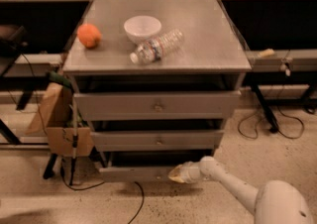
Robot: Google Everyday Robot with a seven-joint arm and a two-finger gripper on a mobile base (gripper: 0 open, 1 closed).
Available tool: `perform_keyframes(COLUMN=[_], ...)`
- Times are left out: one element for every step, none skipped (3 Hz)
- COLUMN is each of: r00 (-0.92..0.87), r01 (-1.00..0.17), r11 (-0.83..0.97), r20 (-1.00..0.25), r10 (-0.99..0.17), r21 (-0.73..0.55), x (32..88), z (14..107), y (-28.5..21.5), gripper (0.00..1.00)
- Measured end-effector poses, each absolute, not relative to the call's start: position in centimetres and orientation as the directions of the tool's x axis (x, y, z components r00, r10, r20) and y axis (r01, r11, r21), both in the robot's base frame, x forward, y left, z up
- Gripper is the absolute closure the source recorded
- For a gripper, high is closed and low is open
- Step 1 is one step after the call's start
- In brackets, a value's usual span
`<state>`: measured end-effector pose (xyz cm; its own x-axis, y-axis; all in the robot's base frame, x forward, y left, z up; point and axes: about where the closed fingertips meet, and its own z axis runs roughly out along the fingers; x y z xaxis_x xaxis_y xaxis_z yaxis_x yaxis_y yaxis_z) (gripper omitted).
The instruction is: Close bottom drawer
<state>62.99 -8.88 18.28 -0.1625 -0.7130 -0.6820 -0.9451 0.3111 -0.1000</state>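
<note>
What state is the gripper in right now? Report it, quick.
Gripper: partly open; it sits low against the front of the slim grey metal bottom drawer, right of centre.

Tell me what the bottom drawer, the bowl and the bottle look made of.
The bottom drawer: likely painted metal, flat matte grey like the cabinet. Bowl: smooth white, ceramic or plastic, cannot tell which. Bottle: clear plastic, see-through body with a label, lying on its side. The gripper sits at the bottom drawer's front, near its right end.
</note>
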Motion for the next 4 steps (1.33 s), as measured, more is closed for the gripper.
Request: perform_keyframes(r00=[-0.180, -0.180, -0.177, -0.178], r01=[-0.946, -0.946, -0.944, -0.941], r11=[0.316, 0.316, 0.319, 0.325], r20=[-0.681, -0.681, -0.682, -0.684], r10=[-0.710, -0.710, -0.710, -0.707], r21=[-0.079, -0.079, -0.088, -0.091], x=[63.4, 63.3, 64.0, 64.3], z=[17.5, 17.5, 17.7, 17.7], y=[-7.8, -7.8, -7.2, -6.7], gripper=[0.52, 0.29, 0.06, 0.00])
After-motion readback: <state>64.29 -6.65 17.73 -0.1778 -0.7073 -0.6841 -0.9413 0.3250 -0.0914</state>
